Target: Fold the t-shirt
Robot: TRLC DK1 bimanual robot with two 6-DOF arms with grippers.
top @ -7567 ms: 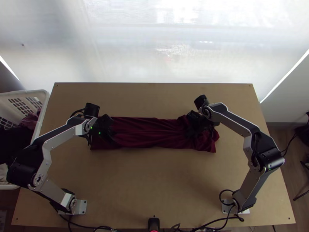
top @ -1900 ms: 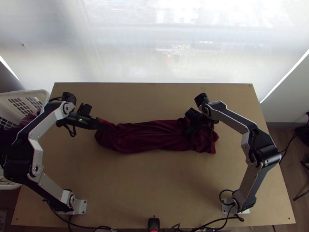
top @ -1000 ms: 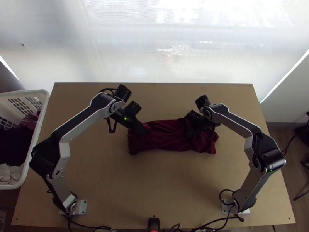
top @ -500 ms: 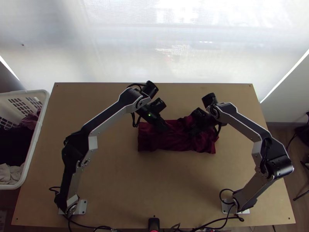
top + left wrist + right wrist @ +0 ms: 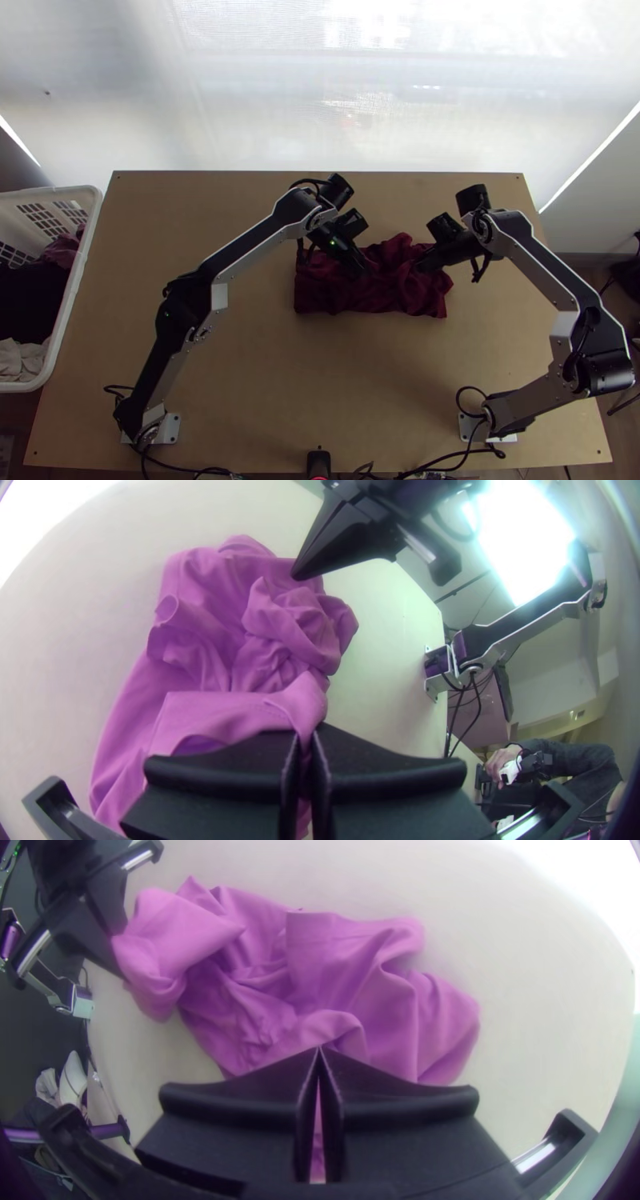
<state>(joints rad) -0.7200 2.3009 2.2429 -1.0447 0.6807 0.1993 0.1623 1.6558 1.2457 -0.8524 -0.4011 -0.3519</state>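
In the top view the dark red t-shirt (image 5: 368,292) lies as a short, rumpled bundle across the middle of the table, its right part bunched. My left gripper (image 5: 362,270) is over its upper middle; my right gripper (image 5: 421,266) is at its upper right part. The left wrist view shows the left gripper (image 5: 305,737) shut on a fold of the shirt (image 5: 213,713), which looks pink there. In the right wrist view the right gripper's (image 5: 319,1050) tips meet above the crumpled cloth (image 5: 353,967), with no cloth seen pinched between them.
A white basket (image 5: 80,276) with dark and light cloths stands at the table's left side. Bare tabletop (image 5: 320,384) lies between the shirt and the near edge. A person's hand (image 5: 501,760) shows at the left wrist view's edge, away from the shirt.
The left gripper has carried the shirt's left end rightward, so the bundle is much shorter. My right gripper has drawn back to the right from its spot on the cloth.
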